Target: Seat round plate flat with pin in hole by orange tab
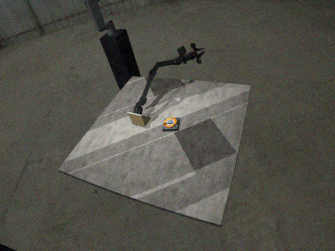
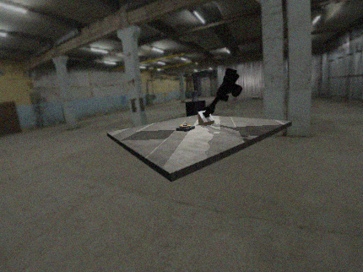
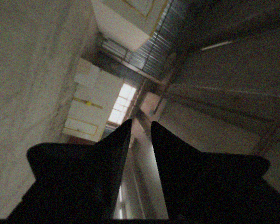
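Plate (image 1: 170,121): round, orange-rimmed, sits on the dark base (image 1: 175,127) on the worktop (image 1: 202,201), just beside the arm's mount (image 1: 139,119). Tilt too small to read from top view; we take it the plate is not yet flat, since nothing is near enough to turn it.
Pin/hole: too small to see in any view; can't tell tab direction.
Arm: stretched up and away over the worktop's far side, well apart from the plate.
Jaws: gripper (image 3: 141,131) drawn nearly together w/ only a thin gap, nothing between; wrist view shows floor, walls and ceiling past the tips, so it's aimed roughly level.
Why closed: we judge narrow tips suit nudging the tab round, not gripping.
Next: swing down to the plate, approx. beside the tab.
Risk: a push that lifts the plate off the post.
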{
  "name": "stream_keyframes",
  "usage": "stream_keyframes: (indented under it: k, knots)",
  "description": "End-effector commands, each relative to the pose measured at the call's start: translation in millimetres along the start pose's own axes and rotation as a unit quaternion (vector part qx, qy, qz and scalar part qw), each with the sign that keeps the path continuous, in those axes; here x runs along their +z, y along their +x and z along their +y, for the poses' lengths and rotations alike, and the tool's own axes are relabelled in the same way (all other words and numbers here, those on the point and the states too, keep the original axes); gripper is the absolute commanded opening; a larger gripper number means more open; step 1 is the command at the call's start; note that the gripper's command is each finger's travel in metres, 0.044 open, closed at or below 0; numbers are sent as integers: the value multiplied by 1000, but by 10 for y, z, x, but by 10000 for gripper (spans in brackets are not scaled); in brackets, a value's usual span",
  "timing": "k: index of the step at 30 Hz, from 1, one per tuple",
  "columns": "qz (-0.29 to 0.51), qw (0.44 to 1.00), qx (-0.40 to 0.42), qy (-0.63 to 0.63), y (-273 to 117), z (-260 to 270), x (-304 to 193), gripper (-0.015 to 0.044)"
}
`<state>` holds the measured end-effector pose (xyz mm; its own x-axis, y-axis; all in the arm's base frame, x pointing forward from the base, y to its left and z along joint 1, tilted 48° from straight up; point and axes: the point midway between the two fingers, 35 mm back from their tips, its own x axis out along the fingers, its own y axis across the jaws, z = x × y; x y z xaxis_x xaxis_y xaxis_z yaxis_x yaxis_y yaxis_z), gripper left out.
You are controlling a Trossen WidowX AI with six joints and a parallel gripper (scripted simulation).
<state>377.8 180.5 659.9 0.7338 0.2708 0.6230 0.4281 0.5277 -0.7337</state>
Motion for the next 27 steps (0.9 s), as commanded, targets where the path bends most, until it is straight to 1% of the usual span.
stream_keyframes:
  k: [1,10,16,18,22,25,26,27]
  knots:
    - [36,995,90,1,-9,586,-491,0]
    - [104,967,230,13,-288,1422,-1306,0]
    - [168,928,330,39,-730,1939,-1970,0]
    - [184,917,351,49,-854,2043,-2114,0]
    - [237,876,411,85,-1283,2341,-2516,0]
    - [274,844,446,115,-1612,2510,-2759,0]
    - [280,839,451,120,-1664,2533,-2793,0]
    - [297,823,466,135,-1822,2598,-2890,0]
